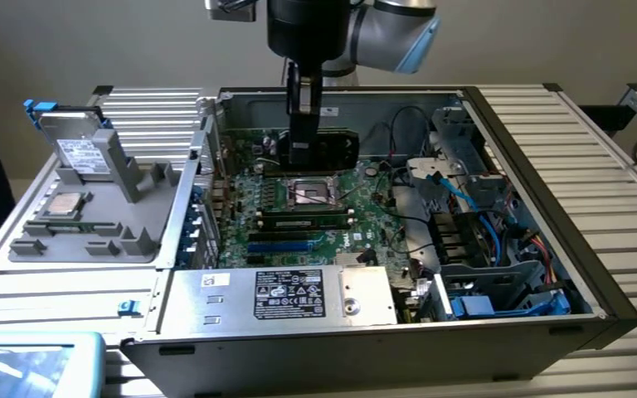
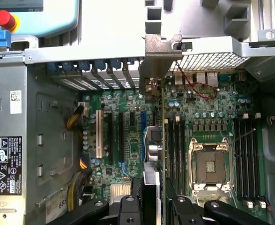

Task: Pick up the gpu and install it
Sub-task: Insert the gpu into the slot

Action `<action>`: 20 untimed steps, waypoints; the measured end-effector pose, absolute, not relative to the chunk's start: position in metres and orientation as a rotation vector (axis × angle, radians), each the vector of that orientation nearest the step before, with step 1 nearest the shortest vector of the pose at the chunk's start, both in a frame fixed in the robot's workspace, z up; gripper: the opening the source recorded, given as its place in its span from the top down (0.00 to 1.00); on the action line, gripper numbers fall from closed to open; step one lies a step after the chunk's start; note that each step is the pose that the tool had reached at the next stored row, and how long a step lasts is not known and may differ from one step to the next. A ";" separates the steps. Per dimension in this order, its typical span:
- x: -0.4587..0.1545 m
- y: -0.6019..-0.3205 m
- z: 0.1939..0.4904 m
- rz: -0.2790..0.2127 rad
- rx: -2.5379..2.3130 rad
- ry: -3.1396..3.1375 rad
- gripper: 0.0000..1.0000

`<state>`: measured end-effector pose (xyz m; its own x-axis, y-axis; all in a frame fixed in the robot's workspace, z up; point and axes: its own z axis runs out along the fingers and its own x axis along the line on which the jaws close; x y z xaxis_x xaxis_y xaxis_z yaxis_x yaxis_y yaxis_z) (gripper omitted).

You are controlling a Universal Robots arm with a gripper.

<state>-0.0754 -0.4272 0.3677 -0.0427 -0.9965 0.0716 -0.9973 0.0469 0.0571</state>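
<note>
My gripper (image 1: 299,148) is shut on the gpu (image 1: 335,149), a dark flat card held upright inside the open computer case, over the motherboard (image 1: 296,228) just behind the CPU socket (image 1: 309,195). In the wrist view the gpu (image 2: 155,145) shows edge-on, clamped between the two black fingers (image 2: 128,211), with its silver end bracket (image 2: 160,56) reaching the case's rear slot openings. It hangs above the board beside the blue expansion slot (image 2: 143,133). Whether its edge touches a slot I cannot tell.
A power supply (image 1: 296,294) fills the case's near side, with cables and drive bays (image 1: 484,240) on the exterior view's right. A hard drive (image 1: 80,149) stands in a grey fixture at the left. White and black slots (image 2: 99,133) lie beside the blue one. Memory slots (image 2: 247,154) flank the socket.
</note>
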 end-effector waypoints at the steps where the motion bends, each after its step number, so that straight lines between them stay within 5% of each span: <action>1: -0.075 -0.428 0.366 0.012 2.108 -2.205 0.71; 20: -0.084 -0.446 0.336 -0.038 2.130 -2.220 0.71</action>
